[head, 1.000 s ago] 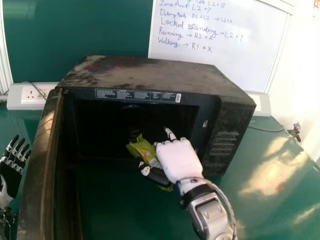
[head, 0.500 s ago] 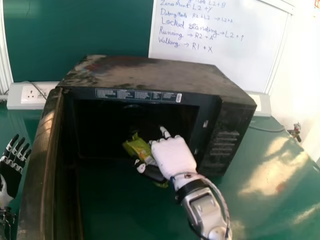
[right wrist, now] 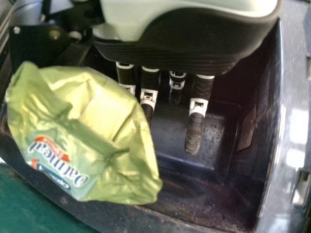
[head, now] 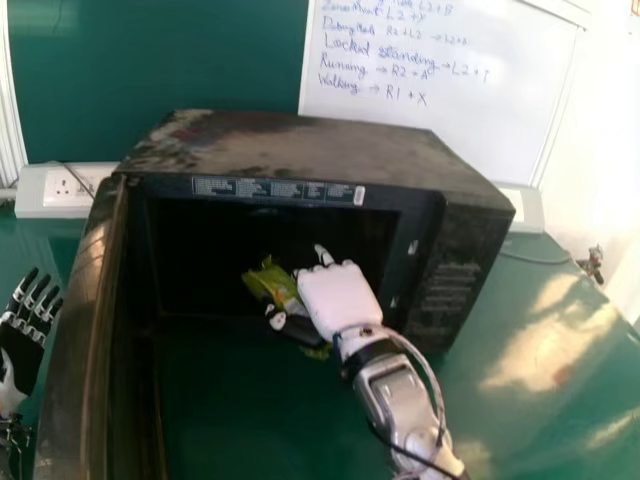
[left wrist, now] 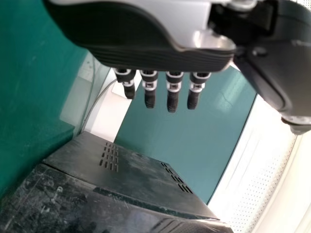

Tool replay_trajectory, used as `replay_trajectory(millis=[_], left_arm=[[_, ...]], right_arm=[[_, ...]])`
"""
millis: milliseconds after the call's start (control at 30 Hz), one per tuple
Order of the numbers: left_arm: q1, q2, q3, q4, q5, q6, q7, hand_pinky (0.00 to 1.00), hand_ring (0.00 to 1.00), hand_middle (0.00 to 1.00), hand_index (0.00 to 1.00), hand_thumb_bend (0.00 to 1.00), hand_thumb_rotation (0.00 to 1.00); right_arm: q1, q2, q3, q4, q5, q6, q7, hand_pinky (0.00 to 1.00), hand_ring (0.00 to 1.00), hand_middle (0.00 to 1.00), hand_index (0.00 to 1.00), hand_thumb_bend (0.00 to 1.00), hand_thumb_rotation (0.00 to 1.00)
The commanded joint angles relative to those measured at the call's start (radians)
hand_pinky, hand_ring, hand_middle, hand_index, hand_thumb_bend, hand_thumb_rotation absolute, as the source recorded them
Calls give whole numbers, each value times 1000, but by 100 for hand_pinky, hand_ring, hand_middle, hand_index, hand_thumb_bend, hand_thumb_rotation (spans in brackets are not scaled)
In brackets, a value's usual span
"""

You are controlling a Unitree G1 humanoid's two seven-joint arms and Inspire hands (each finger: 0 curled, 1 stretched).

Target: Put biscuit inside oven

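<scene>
A green table (head: 540,345) spread across the lower part of the head view, and a green panel (head: 150,60) filled the upper left. A whiteboard (head: 450,130) stood in the upper right, with lines of blue handwriting on it.

The largest container was the dark oven (head: 320,150) in the middle, its top scuffed and dusty. Its door (head: 85,330) hung wide open along the left side of the frame. The chamber (head: 200,235) was deep in shadow, and the right hand (head: 340,300) was at its mouth, right of the frame's centre line. That hand was partly closed: its fingers (right wrist: 197,116) were only slightly bent, and the biscuit packet was pinched between them and the thumb (head: 298,328), which lay low across the opening.

The left hand (head: 20,345) lay at the left edge of the frame, with its fingers spread and nearly straight, holding nothing.

The biscuit packet (head: 262,280), a shiny yellow-green wrapper, was near the centre, left of the right hand and tilted. It seemed to be right at the chamber's opening, though the shadow made its depth hard to judge. In the right wrist view its crinkled front carried a printed logo in blue, white and red.

A socket strip (head: 35,200) showed at the left. Smallest were a printed label strip (head: 270,189) above the chamber and a pale sticker (head: 359,196) at its right end.
</scene>
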Motion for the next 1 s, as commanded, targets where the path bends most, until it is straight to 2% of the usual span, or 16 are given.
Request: replay_trajectory(millis=[0,167,367,533,667,700,767,967], left_arm=[[31,-52,-10,41,-5,-8,-2,0,64,72,89,13,0],[34,-53,-10,34,-5,-3,5,0,64,72,89,14,0],[36,-54,-9,32,-11,1,0,0,63,72,89,14,0],[38,-55,-10,34,-1,-19,2,0,63,72,89,12,0],[43,-58,-9,32,-9,-11,-3,0,64,72,90,12,0],[44,-60,-8,30,-12,-8,-2,0,64,72,90,13,0],[44,-60,-6,31,-17,-1,-2,0,63,71,89,16,0],[44,-51,-5,46,-12,-21,-14,0,62,72,90,15,5]], right_arm=[[-40,14,9,27,12,15,-33,35,40,48,49,53,0],[-70,18,24,80,29,25,-64,34,39,48,49,53,0],[-96,26,33,127,60,31,-73,38,43,48,49,53,0],[-184,53,51,273,91,36,-109,44,47,49,49,53,0],[-259,78,73,400,110,44,-158,42,46,49,49,53,0],[-275,85,76,431,118,43,-174,41,45,49,60,55,0],[-300,94,85,483,134,41,-203,42,45,49,71,56,0],[-369,117,116,625,188,23,-287,35,39,48,75,57,0]])
